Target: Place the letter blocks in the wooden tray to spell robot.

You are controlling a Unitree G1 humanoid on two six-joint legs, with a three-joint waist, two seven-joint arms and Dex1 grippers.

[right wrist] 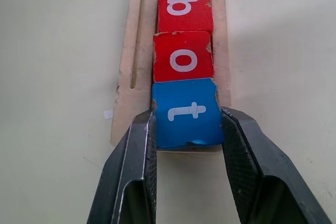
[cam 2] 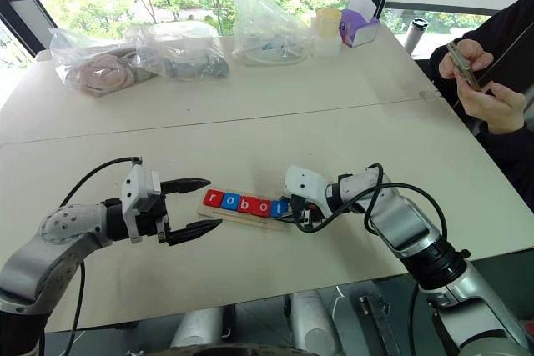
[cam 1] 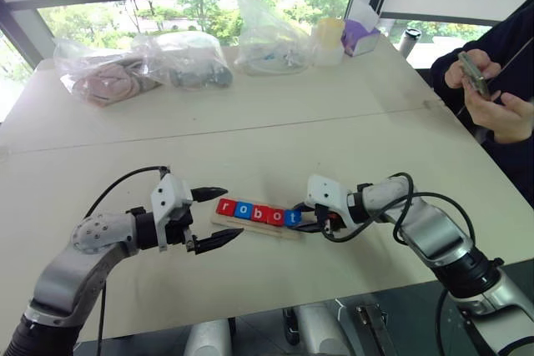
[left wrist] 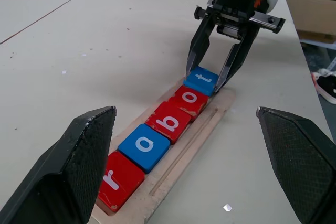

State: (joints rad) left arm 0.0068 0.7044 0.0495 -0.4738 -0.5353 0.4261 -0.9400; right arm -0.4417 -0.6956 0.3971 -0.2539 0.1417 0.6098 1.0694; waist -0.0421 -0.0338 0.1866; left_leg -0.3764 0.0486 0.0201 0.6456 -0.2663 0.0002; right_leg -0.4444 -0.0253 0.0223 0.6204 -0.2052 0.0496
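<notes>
Nearest you, toward the counter's (cam 1: 275, 135) near edge, the wooden tray (cam 1: 250, 226) lies flat with all five letter blocks (cam 1: 259, 214) seated in a row: red r (left wrist: 119, 179), blue o (left wrist: 144, 146), red b (left wrist: 169, 121), red o (left wrist: 190, 98), blue t (right wrist: 188, 113), spelling robot. Your left tool (cam 1: 210, 219) hovers just off the r end, its fingers spread wide and released, touching nothing. Your right tool (right wrist: 188, 129) sits at the opposite end, fingers clenched against both sides of the t block, which rests in the tray's last place beside the red o. Toward the counter's far edge you have clear plastic bags (cam 1: 175, 60) of items and a purple tissue box (cam 1: 360, 37). At the far right corner a person's hands (cam 1: 492, 97) hold a phone
</notes>
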